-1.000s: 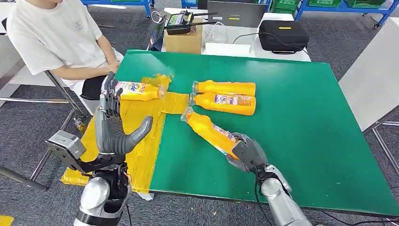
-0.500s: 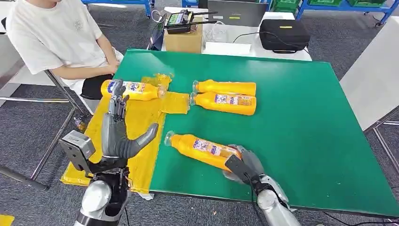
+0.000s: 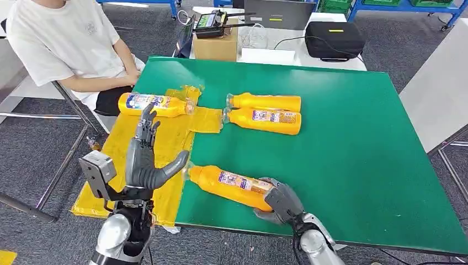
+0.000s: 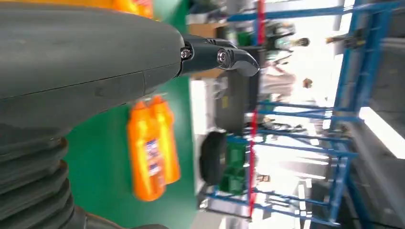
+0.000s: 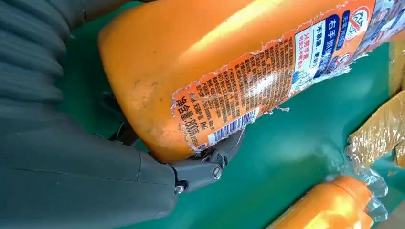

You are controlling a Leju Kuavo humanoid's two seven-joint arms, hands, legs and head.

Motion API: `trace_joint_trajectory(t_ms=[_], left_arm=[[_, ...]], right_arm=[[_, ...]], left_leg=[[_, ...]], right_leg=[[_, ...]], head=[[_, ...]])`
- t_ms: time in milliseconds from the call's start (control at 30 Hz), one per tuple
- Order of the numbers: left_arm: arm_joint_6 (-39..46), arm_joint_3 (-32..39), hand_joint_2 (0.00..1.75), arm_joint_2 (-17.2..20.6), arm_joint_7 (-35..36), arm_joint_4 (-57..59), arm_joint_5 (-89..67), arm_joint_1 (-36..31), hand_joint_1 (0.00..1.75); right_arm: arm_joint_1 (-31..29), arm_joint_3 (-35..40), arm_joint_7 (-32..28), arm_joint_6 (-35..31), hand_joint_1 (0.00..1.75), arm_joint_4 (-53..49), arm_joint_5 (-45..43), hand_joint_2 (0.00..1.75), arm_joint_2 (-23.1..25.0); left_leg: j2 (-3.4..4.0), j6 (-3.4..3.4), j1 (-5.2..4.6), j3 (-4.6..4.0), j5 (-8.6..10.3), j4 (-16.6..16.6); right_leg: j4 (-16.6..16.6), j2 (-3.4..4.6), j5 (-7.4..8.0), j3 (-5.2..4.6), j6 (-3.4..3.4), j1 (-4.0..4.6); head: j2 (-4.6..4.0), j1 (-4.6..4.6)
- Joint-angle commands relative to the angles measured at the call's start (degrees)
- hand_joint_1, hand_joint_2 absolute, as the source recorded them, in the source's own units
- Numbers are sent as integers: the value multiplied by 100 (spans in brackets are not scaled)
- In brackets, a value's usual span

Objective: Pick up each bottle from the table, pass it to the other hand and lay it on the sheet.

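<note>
My right hand [image 3: 280,201] grips the base of an orange bottle [image 3: 229,184] near the table's front edge; the bottle's neck points left toward my left hand. The right wrist view shows that bottle [image 5: 224,71] filling the palm, its torn label facing the camera. My left hand [image 3: 144,160] is raised over the yellow sheet [image 3: 127,165], fingers spread, thumb out toward the bottle's neck and holding nothing. One bottle [image 3: 154,104] lies on the sheet's far end. Two more bottles [image 3: 265,102] [image 3: 264,120] lie side by side mid-table, also in the left wrist view [image 4: 153,152].
The green table [image 3: 353,143] has free room on its right half. A person in a white shirt [image 3: 60,44] sits at the far left beside the sheet. A cardboard box [image 3: 215,47] and a black case [image 3: 333,40] stand beyond the far edge.
My right hand has carried the bottle toward the front edge and swung its neck left. My left hand has come down some way.
</note>
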Motion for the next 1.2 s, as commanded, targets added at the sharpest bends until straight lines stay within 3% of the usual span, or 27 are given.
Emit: trace_joint_trajectory(t_ms=[33,100,167,400,567,700,867,1000,1200], left_arm=[[-75,200,175,42,-3,824,113,-122,0],[-74,197,175,43,-10,790,110,-118,0],[59,144,175,62,-113,628,-42,-68,0],[87,170,175,52,-132,633,-36,-59,0],[2086,1048,175,-510,-1890,-409,-574,624,0],[1981,1352,175,-644,-2010,-867,32,1083,0],[-381,973,175,-627,-1298,-112,1761,1488,0],[-1001,695,175,-277,-1458,1152,2065,1400,0],[-1767,103,175,10,-1749,1527,1662,1270,0]], right_arm=[[-107,77,14,-132,175,5,75,175,-173],[-116,59,-5,-146,175,14,55,175,-148],[24,-54,-442,-127,175,-451,-320,175,31],[42,-88,-482,-139,175,-464,-369,175,34],[359,-392,-882,-183,175,-1315,-1053,175,358],[656,-496,-876,-213,175,-1977,-1446,175,488],[976,-660,-992,-326,175,-2751,-2195,175,554],[1091,-553,-1017,-411,175,-3168,-2220,175,527],[958,-278,-1015,-118,175,-3067,-2312,175,416]], left_leg=[[-5,15,-4,8,5,-16],[-3,9,-4,6,2,-9],[-4,17,0,-3,5,-13],[-2,20,0,-11,6,-19],[15,16,1,-17,-4,-9],[23,17,2,-16,-10,-12],[2,16,-4,-31,-2,-10],[-9,33,-4,-5,17,-58],[-6,18,-6,-16,5,-29]], right_leg=[[-14,-2,4,8,-21,1],[-5,-1,0,5,-13,-2],[-13,-1,6,-7,-25,6],[-18,1,8,-12,-29,6],[-5,18,1,-25,-26,6],[-3,26,-4,-29,-30,8],[-5,-2,-3,-31,-16,0],[-59,-9,16,1,-44,7],[-26,-5,2,-18,-29,0]], head=[[0,0],[0,0],[0,0],[0,2],[0,2],[0,2],[0,2],[0,2],[0,0]])
